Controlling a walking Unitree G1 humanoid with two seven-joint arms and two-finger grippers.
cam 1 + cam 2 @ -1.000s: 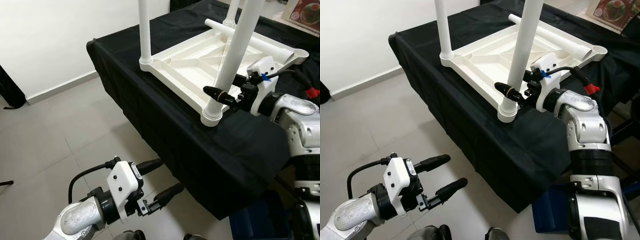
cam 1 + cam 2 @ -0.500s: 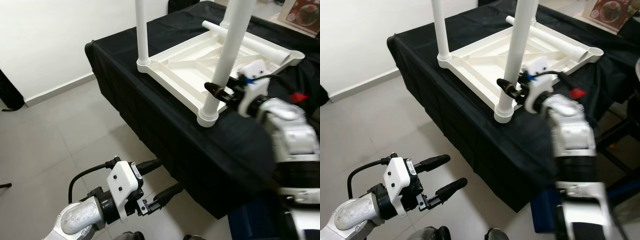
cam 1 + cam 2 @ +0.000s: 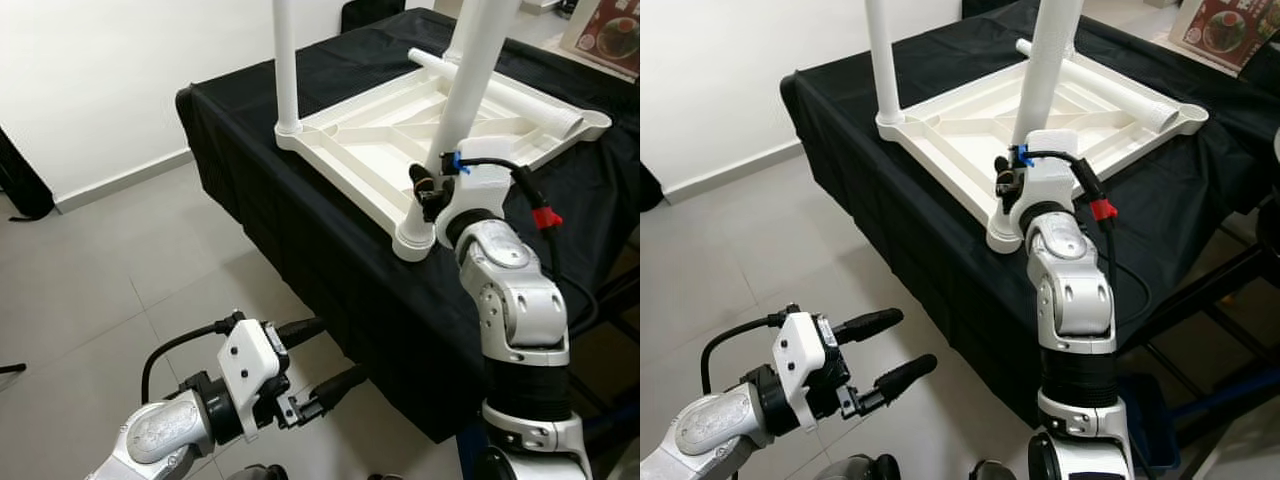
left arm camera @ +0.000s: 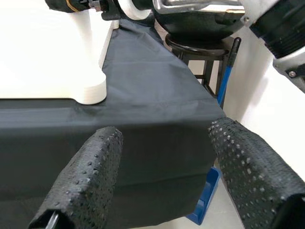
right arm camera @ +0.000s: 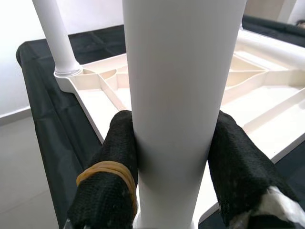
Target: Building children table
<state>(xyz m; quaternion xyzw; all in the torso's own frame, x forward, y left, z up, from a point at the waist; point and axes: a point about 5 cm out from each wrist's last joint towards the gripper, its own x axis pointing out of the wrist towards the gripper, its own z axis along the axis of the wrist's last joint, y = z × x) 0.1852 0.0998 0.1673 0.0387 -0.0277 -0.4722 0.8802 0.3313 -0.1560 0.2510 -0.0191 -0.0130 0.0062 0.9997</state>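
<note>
Children's table [image 3: 440, 120] lies upside down on the black-draped bench [image 3: 330, 240]. Right gripper [image 5: 174, 157] has turned about the leg it was already at; its jaws now clamp the near corner leg [image 3: 1035, 110] just above its socket, likely to seat or twist it. Left gripper [image 3: 320, 365] hangs idle, jaws apart.

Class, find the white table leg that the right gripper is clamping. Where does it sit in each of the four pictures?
Left eye: gripped leg, upper right.
Right eye, top centre.
Left wrist: its socket base, upper left.
Right wrist, centre, between the right gripper fingers.
Shared landmark: black tablecloth.
</note>
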